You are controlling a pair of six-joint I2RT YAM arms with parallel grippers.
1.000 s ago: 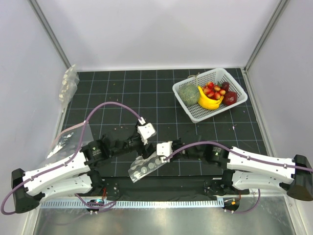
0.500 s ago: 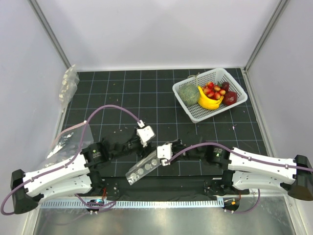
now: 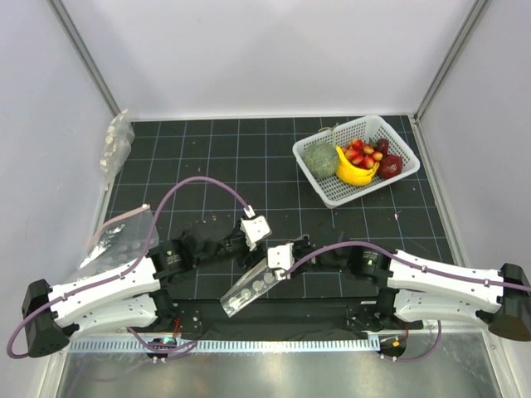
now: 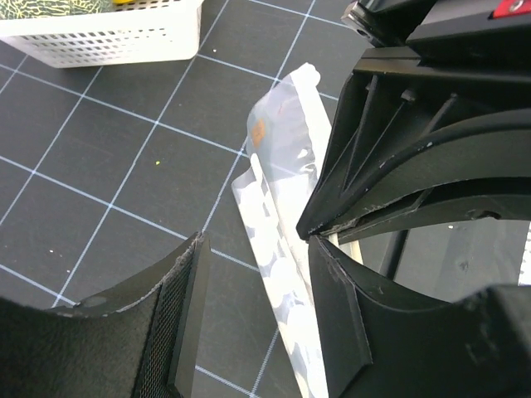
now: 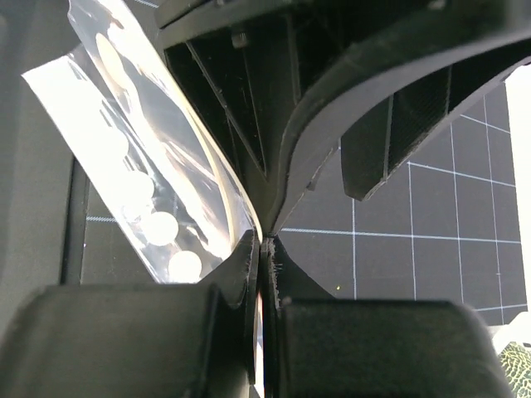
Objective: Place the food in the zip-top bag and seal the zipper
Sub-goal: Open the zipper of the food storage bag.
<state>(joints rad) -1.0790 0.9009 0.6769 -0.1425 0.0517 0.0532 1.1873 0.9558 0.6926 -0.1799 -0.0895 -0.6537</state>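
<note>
Clear dotted zip-top bag [image 3: 251, 286] is pinched in the right gripper [image 5: 261, 242], left gripper [image 4: 257, 247] jaws apart astride it, well apart from the white basket [image 3: 398, 137] holding the red fruits [image 3: 363, 154]; bagging and sealing remain.

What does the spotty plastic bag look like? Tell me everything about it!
The zip-top bag is thin, clear, crinkly plastic printed with rows of white round dots. It looks flat and empty. It sits slantwise over the black table, close to the arms' bases. The right gripper is shut on its far end, pinching the edge. The left gripper has open fingers on either side of the bag; I cannot tell if they touch it.
</note>
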